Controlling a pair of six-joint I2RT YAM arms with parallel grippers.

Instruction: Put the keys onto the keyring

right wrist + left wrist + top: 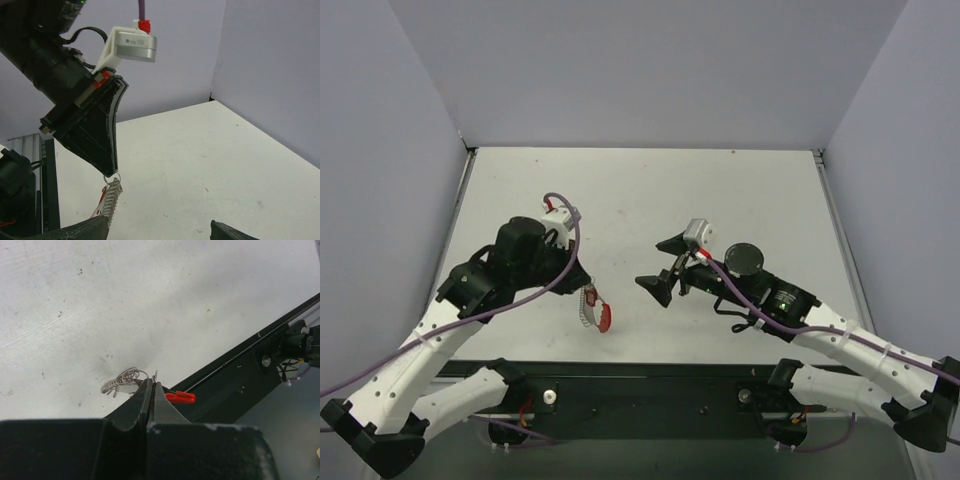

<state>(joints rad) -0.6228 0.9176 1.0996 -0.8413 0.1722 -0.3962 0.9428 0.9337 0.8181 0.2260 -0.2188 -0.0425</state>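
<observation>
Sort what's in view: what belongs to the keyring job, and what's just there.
Job:
- keyring, pinched in the shut left gripper
- right gripper, open and empty
- key: cannot be made out on its own

Just there:
- purple cables
- table
- black mounting rail

Top camera high, facing down; wrist cameras close, low; all share keyring (593, 309).
</observation>
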